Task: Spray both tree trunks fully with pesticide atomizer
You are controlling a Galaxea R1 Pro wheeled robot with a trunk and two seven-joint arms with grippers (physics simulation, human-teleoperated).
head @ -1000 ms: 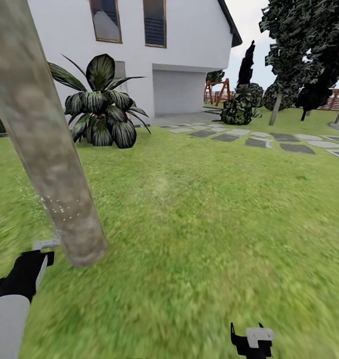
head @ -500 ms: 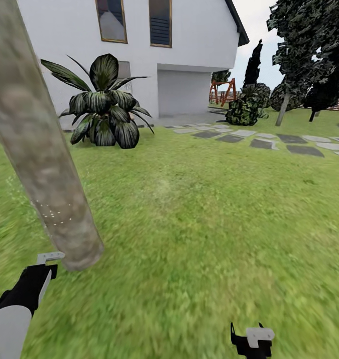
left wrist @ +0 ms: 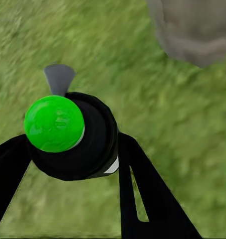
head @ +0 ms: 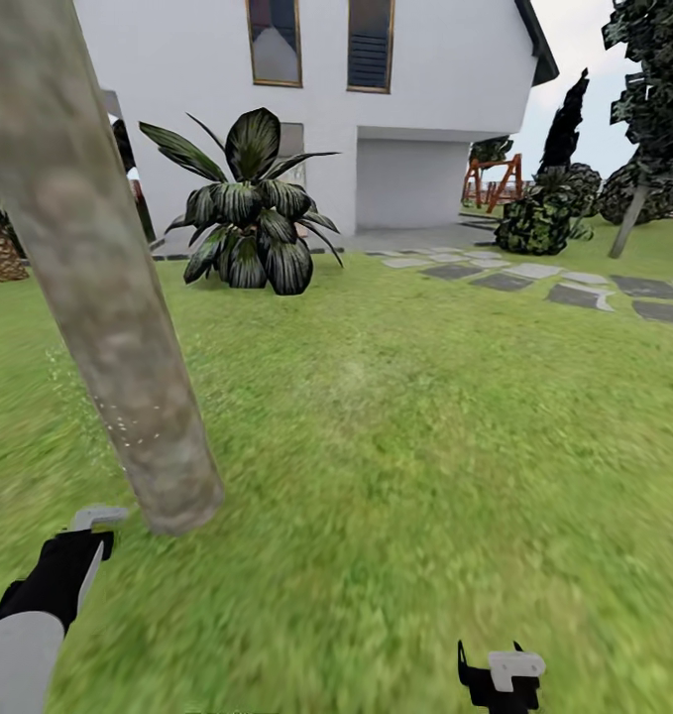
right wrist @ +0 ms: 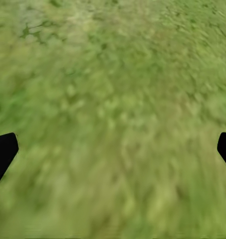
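Observation:
The pesticide atomizer [left wrist: 68,134], black with a bright green top, sits clamped between the black fingers of my left gripper [left wrist: 73,167]. In the head view that gripper [head: 78,545] hovers low over the grass floor [head: 395,476], just left of the base of the near tree trunk [head: 108,297], apart from it. The trunk is a thick, leaning, mottled grey-beige column. A few white pesticide specks [head: 123,428] dot its lower part. The second tree [head: 628,213] stands far off at the right. My right gripper [head: 500,674] hangs open over bare grass [right wrist: 113,124].
A large palm-like plant [head: 247,213] grows in front of the white house [head: 415,109]. Grey stepping stones [head: 574,293] cross the lawn at the right, with round bushes [head: 539,213] behind them. Open grass spreads between the near trunk and the stones.
The whole picture has slid to the right, so the camera has turned left. The specks on the near trunk look fewer. Both grippers sit in the same places in the picture.

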